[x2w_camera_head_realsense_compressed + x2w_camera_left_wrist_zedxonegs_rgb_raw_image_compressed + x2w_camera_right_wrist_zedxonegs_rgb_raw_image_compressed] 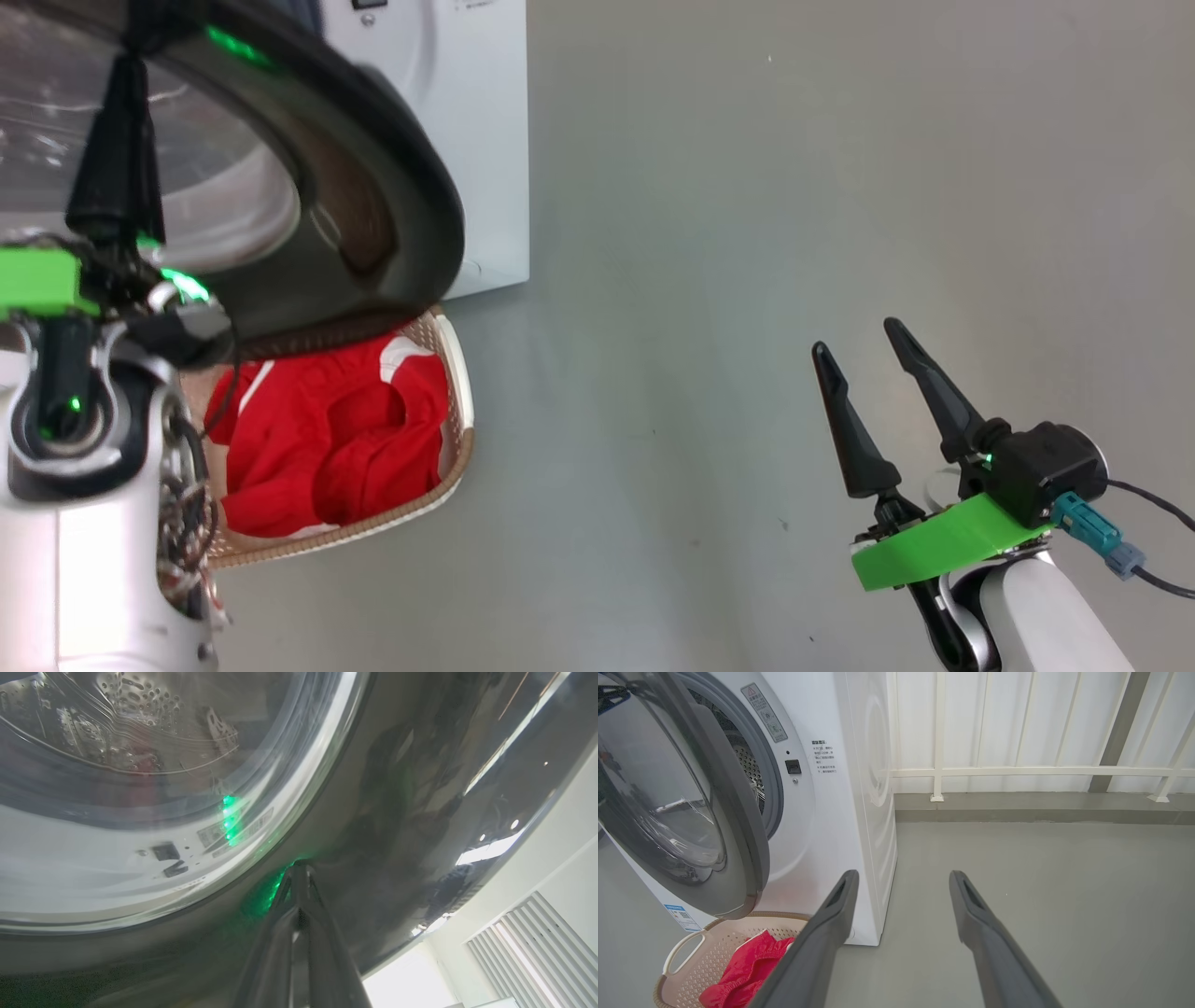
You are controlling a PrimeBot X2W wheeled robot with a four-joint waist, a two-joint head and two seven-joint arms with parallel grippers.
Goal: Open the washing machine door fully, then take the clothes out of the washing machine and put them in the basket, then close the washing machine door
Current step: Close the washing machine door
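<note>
The washing machine door, black-rimmed with a clear glass bowl, stands partly open in front of the white washing machine. My left gripper is shut, its fingertips pressed against the door's glossy black rim. Red clothes with white stripes lie in the cream basket on the floor under the door. My right gripper hangs open and empty over bare floor, to the right of the machine.
Grey floor stretches to the right of the machine. A white railing and a low kerb run along the far side. The perforated steel drum shows through the gap behind the door.
</note>
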